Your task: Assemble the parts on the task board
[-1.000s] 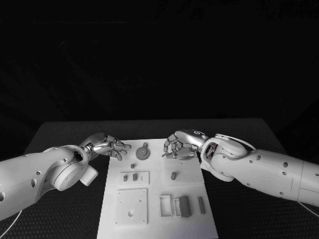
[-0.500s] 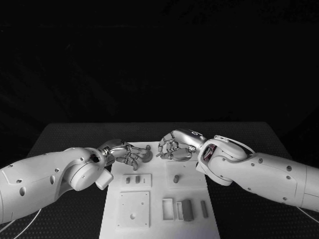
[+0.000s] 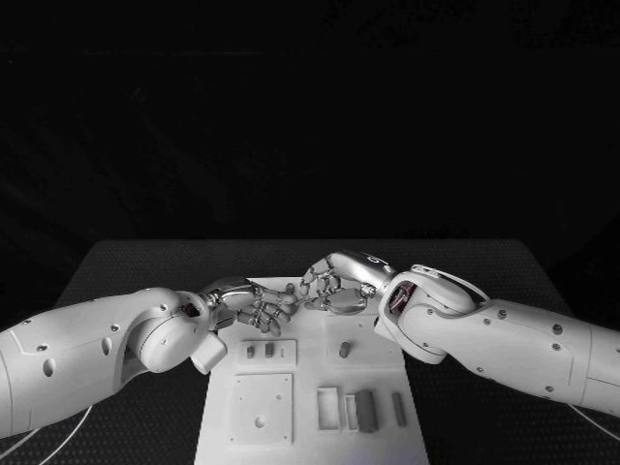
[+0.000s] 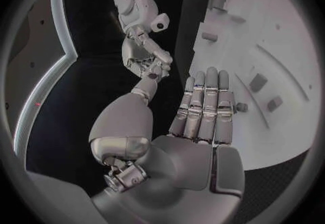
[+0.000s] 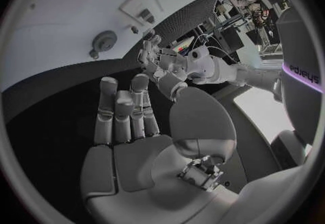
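The white rectangular task board [image 3: 310,387] lies lengthwise down the middle of the black table [image 3: 129,266]. At the board's near end stand a square white block with a small hole [image 3: 260,409] and, beside it, open white boxes and grey cylinders. Just beyond these, two small grey pegs [image 3: 260,350] sit in a raised white panel, with a single grey peg [image 3: 345,349] alongside. At the board's far end the two silver hands meet, close together above it. The left hand [image 3: 259,304] reaches in from the board's left side; in its wrist view its fingers [image 4: 205,106] lie straight and pressed side by side, holding nothing. The right hand [image 3: 332,285] hovers opposite, its fingers [image 5: 122,110] likewise together and empty. A round grey disc part [image 5: 104,41] rests on the board beyond the right hand's fingertips.
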Available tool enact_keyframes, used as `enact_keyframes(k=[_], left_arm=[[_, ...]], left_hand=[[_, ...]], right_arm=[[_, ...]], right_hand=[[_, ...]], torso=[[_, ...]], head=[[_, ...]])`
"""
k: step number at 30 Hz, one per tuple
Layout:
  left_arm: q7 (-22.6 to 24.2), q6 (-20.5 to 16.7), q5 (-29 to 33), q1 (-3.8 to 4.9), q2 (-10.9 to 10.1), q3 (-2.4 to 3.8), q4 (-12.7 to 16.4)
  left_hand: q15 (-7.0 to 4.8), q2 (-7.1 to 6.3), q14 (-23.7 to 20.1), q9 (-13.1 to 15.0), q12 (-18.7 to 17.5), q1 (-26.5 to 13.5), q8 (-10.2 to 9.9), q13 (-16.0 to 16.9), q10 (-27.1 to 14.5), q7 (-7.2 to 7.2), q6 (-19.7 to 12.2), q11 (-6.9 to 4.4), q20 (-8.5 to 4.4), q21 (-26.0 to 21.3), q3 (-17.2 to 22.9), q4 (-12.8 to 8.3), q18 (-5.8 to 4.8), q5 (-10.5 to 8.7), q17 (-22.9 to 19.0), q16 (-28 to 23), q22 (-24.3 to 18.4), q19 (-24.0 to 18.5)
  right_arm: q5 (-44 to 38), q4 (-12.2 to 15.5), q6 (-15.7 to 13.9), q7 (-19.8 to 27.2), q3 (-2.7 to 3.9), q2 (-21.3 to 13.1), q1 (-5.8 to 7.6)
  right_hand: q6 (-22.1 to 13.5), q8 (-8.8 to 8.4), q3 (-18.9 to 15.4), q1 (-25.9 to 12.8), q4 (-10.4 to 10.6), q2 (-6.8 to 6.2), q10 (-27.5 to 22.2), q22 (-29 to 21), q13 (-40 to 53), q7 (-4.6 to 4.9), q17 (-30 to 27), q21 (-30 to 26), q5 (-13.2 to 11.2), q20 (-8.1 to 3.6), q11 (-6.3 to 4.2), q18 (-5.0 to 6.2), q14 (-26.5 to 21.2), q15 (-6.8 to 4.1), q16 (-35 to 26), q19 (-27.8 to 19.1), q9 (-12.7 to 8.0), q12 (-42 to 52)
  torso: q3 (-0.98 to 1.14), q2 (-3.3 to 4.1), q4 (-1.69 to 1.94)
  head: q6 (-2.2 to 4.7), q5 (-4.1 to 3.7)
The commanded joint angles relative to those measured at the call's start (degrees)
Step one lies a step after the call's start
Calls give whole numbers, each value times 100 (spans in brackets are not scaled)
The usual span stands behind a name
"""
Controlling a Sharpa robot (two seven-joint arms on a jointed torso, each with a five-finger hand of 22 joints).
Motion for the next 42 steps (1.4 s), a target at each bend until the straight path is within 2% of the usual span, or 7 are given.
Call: enact_keyframes(k=[1,11,19,39,42], left_arm=[[177,585,796,7,9,3,29],[173,750,809,7,6,3,18],[90,843,743,7,12,2,-3],[88,831,690,8,-8,2,-17],[61,842,676,8,-6,2,-16]], left_hand=[[12,94,-93,-11,-46,-21,-24,3,-75,-25,-49,-3,10,-14,-48,12,42,-22,14,-63,-23,-94],[71,278,-219,-29,-65,-196,-42,2,-146,-27,-92,-8,68,-4,-93,88,46,-21,62,-153,-84,-249],[84,504,-241,-22,-38,-36,-12,21,-119,-45,-50,-22,86,12,-1,7,56,-21,113,-171,-96,-282],[87,637,-228,-13,10,238,41,63,-33,-89,32,-68,93,35,146,-4,57,-22,208,-188,-83,-270],[85,617,-225,-10,24,311,56,74,-5,-96,59,-79,92,38,176,-14,56,-22,227,-194,-79,-268]], right_arm=[[45,-9,3,60,4,21,0],[54,3,27,64,4,26,1],[70,24,16,81,4,37,1],[141,47,114,92,4,46,2],[141,46,119,92,4,48,3]], right_hand=[[176,16,26,-1,6,63,11,101,4,155,9,34,-2,-11,-27,78,3,-48,25,14,9,25],[171,15,29,-1,4,67,9,101,2,156,9,33,-2,-13,-26,78,0,-48,25,12,14,23],[168,14,30,-1,3,69,9,100,0,157,8,33,-2,-14,-26,78,-1,-47,24,11,17,22],[162,14,34,-3,0,73,8,99,-3,159,8,31,-2,-16,-24,78,-6,-46,24,9,27,18],[162,14,34,-3,0,72,8,99,-4,159,8,31,-2,-17,-24,78,-6,-46,24,8,28,18]], torso=[[1,4,-4],[8,2,-3],[14,5,-3],[4,0,1],[4,2,0]], head=[[0,-14],[-13,-18],[-20,-15],[-32,-8],[-36,-10]])
